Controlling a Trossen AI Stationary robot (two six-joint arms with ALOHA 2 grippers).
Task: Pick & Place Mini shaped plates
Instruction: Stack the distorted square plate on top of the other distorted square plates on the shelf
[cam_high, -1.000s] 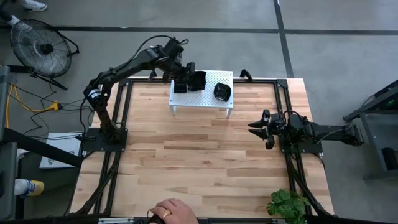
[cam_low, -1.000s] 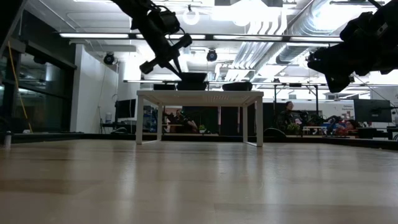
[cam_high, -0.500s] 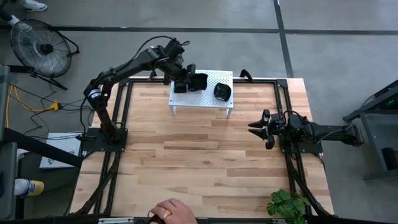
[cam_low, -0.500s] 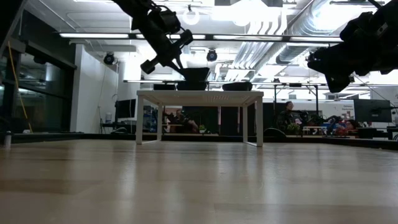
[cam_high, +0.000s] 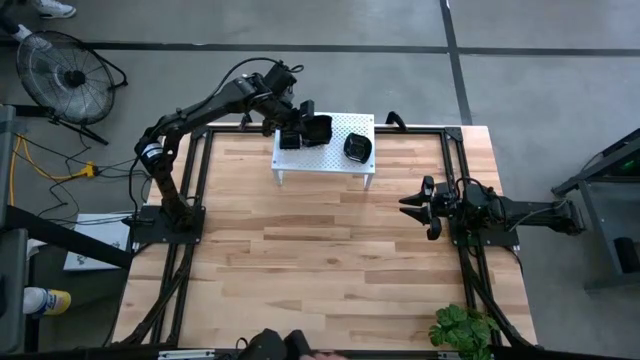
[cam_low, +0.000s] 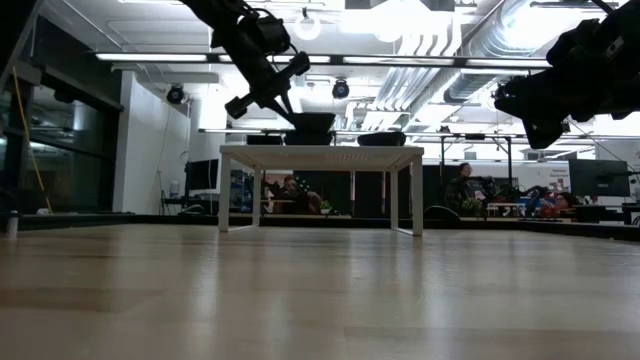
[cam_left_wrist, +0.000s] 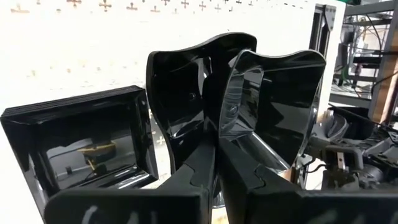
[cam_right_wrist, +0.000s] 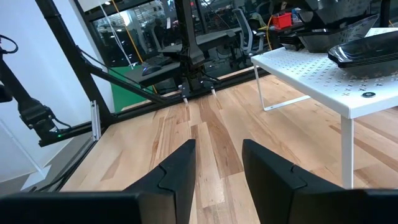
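High view: a white perforated stand (cam_high: 345, 160) sits at the far edge of the wooden table (cam_high: 320, 270). Two groups of black plates rest on or over its top. A wavy-rimmed plate (cam_high: 319, 128) is at the stand's left part, at the left gripper (cam_high: 298, 127). A second stack of plates (cam_high: 357, 147) lies toward the stand's right part, apart from the first.

Left wrist view: the left gripper (cam_left_wrist: 214, 134) has its fingers (cam_left_wrist: 194, 168) pinched almost together on the rim of a wavy plate (cam_left_wrist: 280, 99). The rim stands upright between the fingers, and the plate is roughly level. A second wavy plate (cam_left_wrist: 180, 99) stands just behind it; whether the two touch cannot be told. A stack of flat square plates (cam_left_wrist: 93, 146) lies just beside them on the stand (cam_left_wrist: 74, 50).

Low view: the left gripper (cam_low: 292, 112) reaches down to a dark plate (cam_low: 311, 127) at the stand's (cam_low: 320, 155) top level. A second dark stack (cam_low: 381, 138) sits on the top further right.

Right arm: the right gripper (cam_high: 412, 206) hovers over the table's right side, well apart from the stand. Right wrist view: its fingers (cam_right_wrist: 180, 171) stand apart with nothing between them. The stand (cam_right_wrist: 323, 81) and the plates (cam_right_wrist: 360, 50) on it show beyond.
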